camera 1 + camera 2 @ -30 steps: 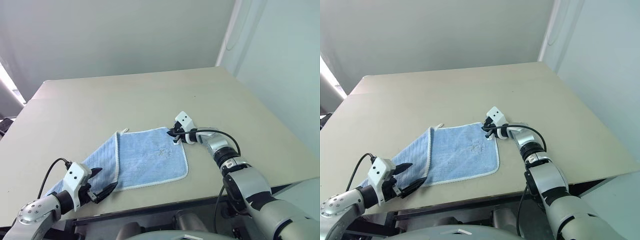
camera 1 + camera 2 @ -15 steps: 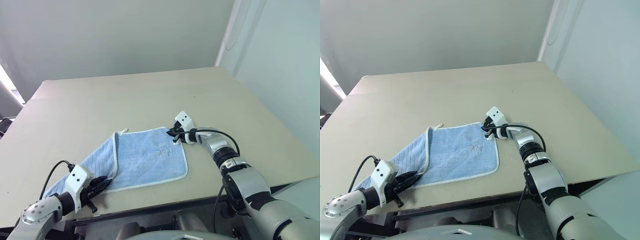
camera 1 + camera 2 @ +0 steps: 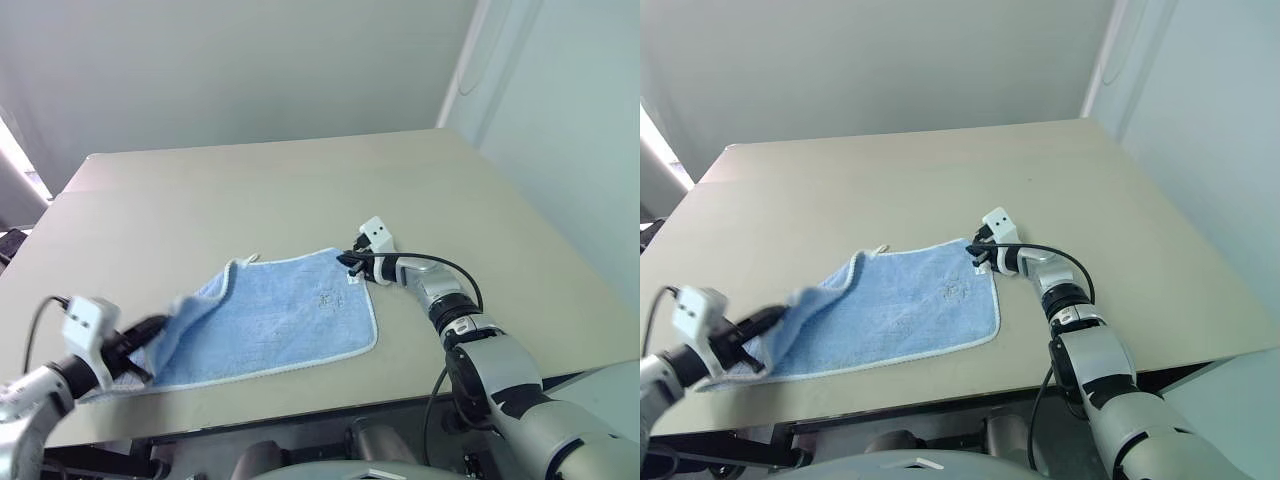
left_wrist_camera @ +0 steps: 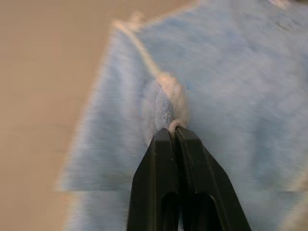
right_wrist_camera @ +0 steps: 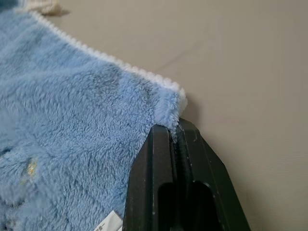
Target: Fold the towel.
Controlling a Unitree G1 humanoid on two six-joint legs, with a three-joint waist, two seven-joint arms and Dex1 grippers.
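A beige table (image 3: 300, 190) before a plain grey wall (image 3: 230, 70), white panel (image 3: 570, 130) alongside.

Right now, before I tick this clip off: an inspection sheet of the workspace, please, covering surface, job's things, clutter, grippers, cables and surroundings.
Surface: beige table, bare apart from the towel.
Job's things: light blue towel, white edging, mostly flat; its left end is raised off the table.
Clutter: nothing seen.
Grippers: left gripper shut on a bunched towel edge; right gripper shut on the far right towel corner.
Cables: black cable looping over the right wrist; another at the left wrist.
Surroundings: plain pale walls behind and to the right.
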